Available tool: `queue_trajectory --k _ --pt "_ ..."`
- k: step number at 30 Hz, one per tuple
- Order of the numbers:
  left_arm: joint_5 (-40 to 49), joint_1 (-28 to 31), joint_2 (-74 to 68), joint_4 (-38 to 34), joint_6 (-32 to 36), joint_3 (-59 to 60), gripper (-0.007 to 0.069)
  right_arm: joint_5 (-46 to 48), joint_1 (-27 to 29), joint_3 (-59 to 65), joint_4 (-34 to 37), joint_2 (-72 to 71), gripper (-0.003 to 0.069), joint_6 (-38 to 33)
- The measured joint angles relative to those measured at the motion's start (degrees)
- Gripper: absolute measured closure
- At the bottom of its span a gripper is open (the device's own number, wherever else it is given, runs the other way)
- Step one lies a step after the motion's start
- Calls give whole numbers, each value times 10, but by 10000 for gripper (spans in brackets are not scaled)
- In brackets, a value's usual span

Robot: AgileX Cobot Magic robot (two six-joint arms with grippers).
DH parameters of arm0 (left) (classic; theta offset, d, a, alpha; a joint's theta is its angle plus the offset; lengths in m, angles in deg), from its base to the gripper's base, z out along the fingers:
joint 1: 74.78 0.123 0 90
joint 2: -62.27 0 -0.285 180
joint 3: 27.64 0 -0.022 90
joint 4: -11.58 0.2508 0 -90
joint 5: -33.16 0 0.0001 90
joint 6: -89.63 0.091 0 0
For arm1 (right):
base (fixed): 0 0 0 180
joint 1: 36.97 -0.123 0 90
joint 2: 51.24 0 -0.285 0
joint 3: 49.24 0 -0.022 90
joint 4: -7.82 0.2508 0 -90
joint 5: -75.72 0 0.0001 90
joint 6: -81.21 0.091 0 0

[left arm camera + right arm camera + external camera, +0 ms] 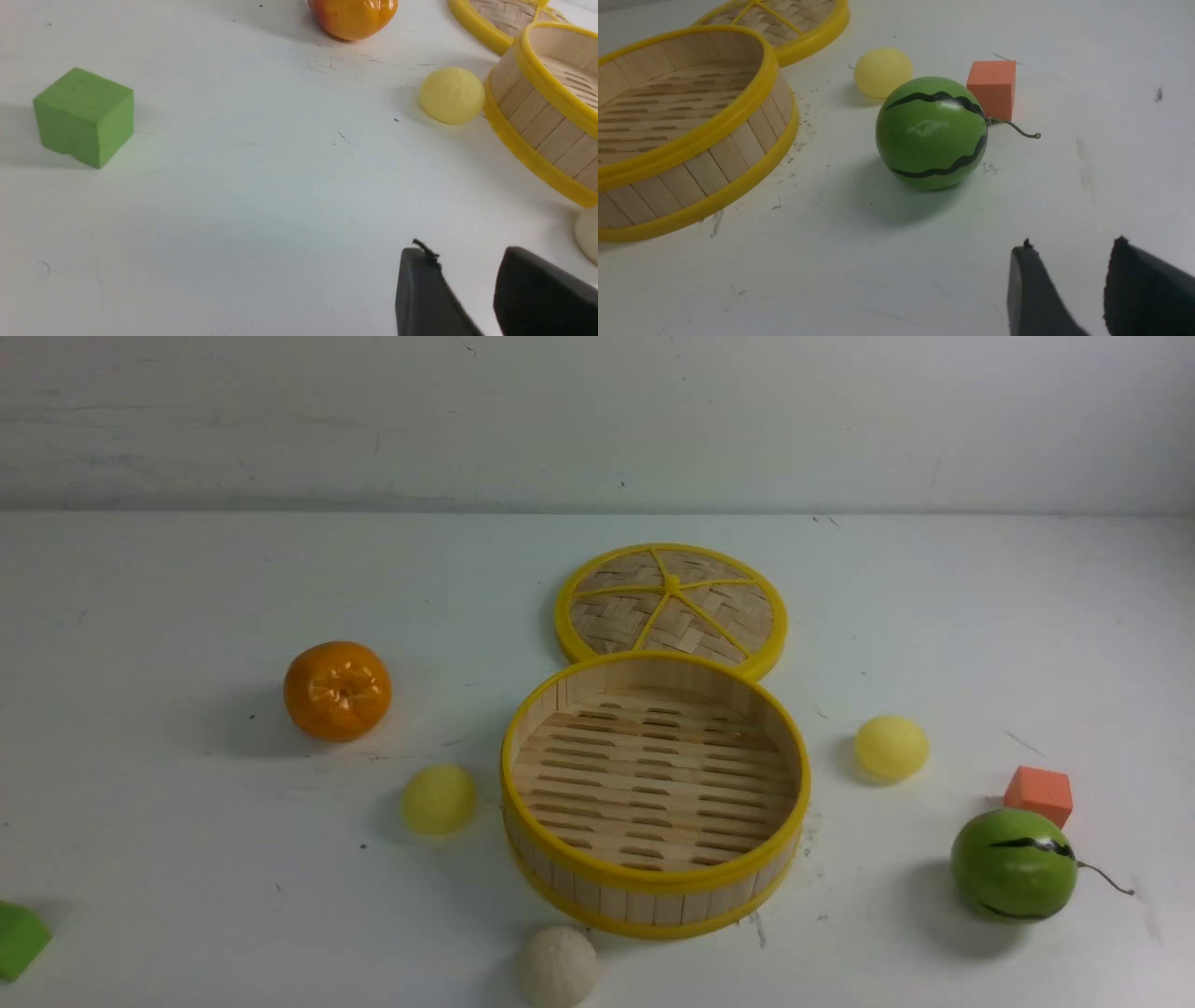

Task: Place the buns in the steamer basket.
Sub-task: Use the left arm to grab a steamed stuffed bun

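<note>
The steamer basket (653, 887) stands empty mid-table. A pale yellow bun (438, 799) lies just left of it, another yellow bun (892, 747) to its right, and the off-white pleated bun (558, 966) in front of it. No gripper shows in the front view. In the left wrist view my left gripper (467, 259) is open and empty above bare table, with the yellow bun (452, 95), the basket (537, 121) and the off-white bun's edge (589, 235) ahead. In the right wrist view my right gripper (1069, 247) is open and empty, short of the second yellow bun (882, 71) and the basket (705, 158).
The woven lid (670, 607) lies flat behind the basket. An orange tangerine (337, 691) sits at left, a green cube (19, 940) at the front left edge. A green watermelon ball (1014, 864) and an orange cube (1038, 794) sit at right, between my right gripper and the bun.
</note>
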Motion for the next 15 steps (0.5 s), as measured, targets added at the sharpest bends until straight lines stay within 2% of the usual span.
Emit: queue_trajectory --k 15 --pt "0 0 0 0 0 0 387 0 0 0 0 0 419 0"
